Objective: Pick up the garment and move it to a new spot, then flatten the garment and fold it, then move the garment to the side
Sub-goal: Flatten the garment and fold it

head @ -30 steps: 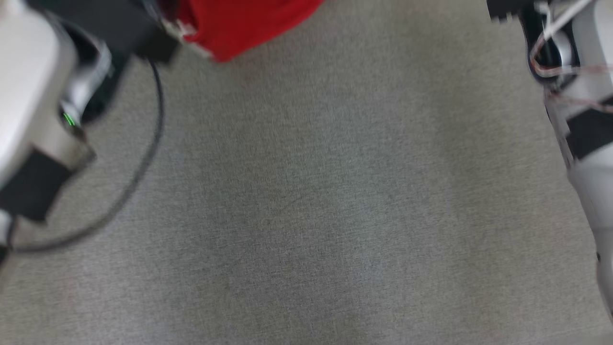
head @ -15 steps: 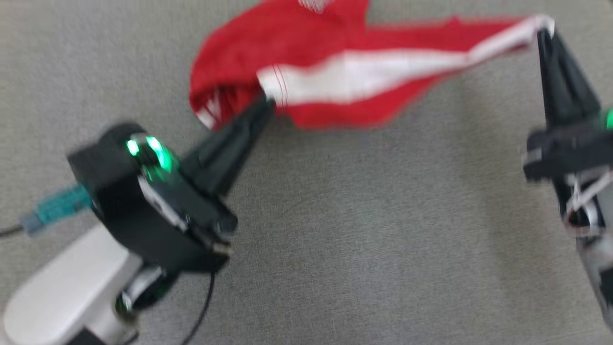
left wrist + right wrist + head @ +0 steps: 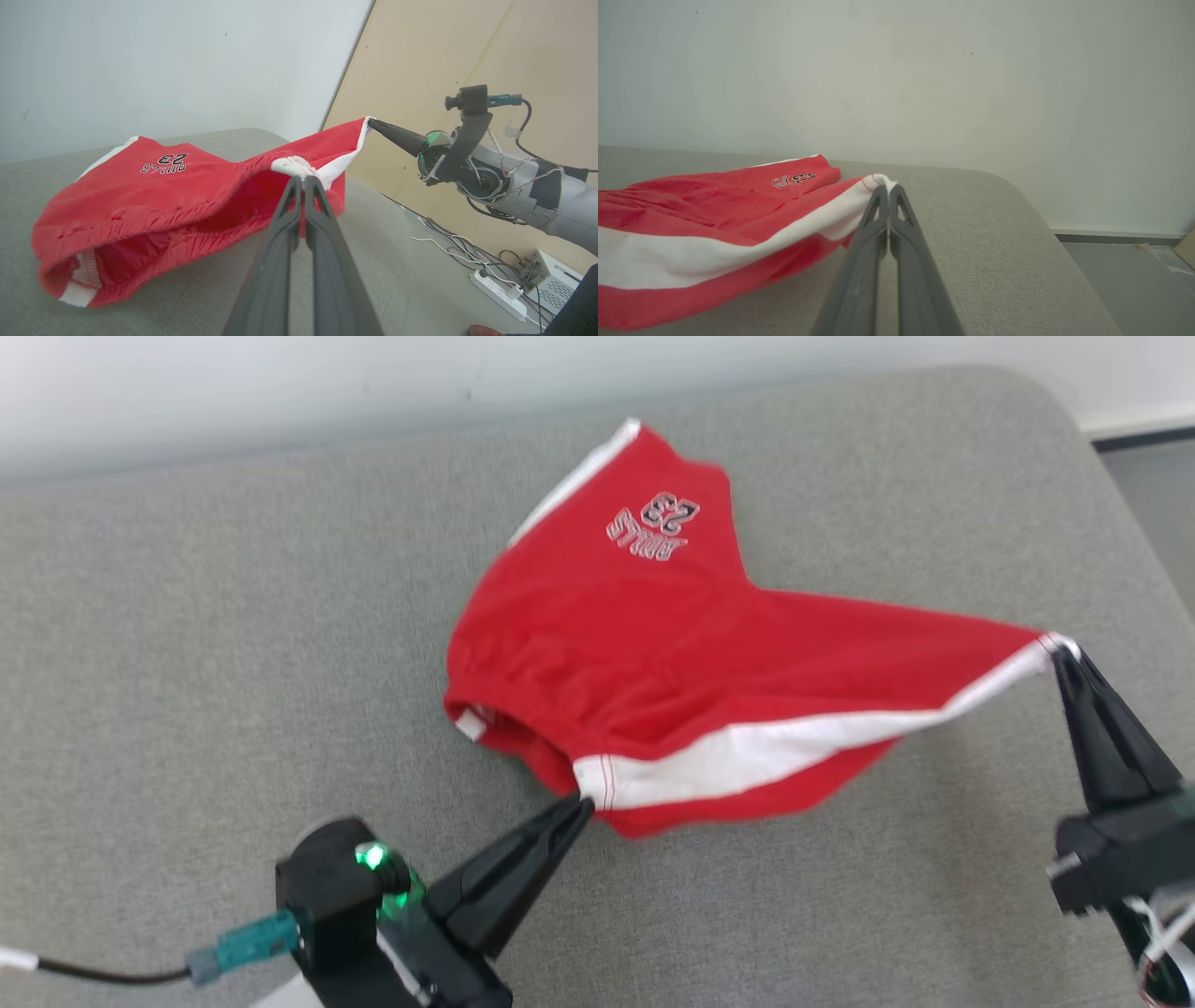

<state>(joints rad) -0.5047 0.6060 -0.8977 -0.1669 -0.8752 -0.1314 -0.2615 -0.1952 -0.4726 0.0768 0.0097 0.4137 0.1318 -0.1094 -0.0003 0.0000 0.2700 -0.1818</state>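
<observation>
- Red shorts (image 3: 653,644) lie on the grey cushion (image 3: 233,616), right of its middle. The near edge is lifted off the pad and the far part rests on it.
- At the left, the left gripper (image 3: 581,803) has its 2 fingers pressed together on the waistband, right where the white side stripe (image 3: 747,756) begins.
- The elastic waist opening (image 3: 495,709) gapes toward the left. It is gathered and puckered, so it is probably the thickest and firmest place to pinch.
- The cloth looks light, soft and limp. It sags between the 2 holds and bunches at the waist, so it will likely drape and crease rather than keep any shape.
- It is not fragile or slippery, but a thin pinch at a hem could slide out if the pull gets hard.
- The leg printed with 23 (image 3: 667,513) points away toward the far edge of the cushion.
- The long axis follows the white stripe, running left to right and climbing a little toward the right, pulled nearly taut.
- At the right, the right gripper (image 3: 1060,653) is clamped shut on the hem corner of the other leg, at the stripe's far end.
- For flattening, the 2 ends of this side seam seem good holds, as tension along it should spread the fabric.
</observation>
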